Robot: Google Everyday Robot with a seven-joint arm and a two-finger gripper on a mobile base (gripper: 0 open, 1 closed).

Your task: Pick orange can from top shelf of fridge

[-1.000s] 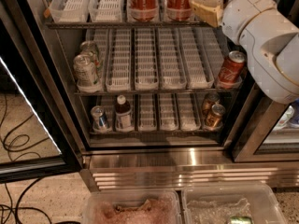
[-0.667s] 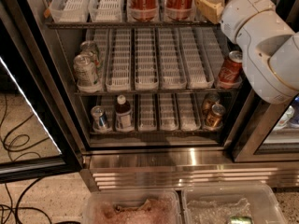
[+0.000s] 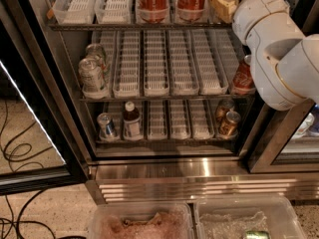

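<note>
At right of top shelf (image 3: 99, 27), claw (image 3: 222, 4)

Looks like a lab or test bay, not a home: commercial glass-door display fridge (image 3: 159, 171) with white slotted can lanes, sparsely stocked with red Coke cans (image 3: 152, 1) and a few mixed drinks. Loose black cables (image 3: 15, 148) trail over a speckled floor (image 3: 45, 203), and clear plastic bins (image 3: 142, 223) sit in front. White robot arm (image 3: 279, 59), tool (image 3: 222, 3) at the right end of the top shelf (image 3: 139, 26)
</note>
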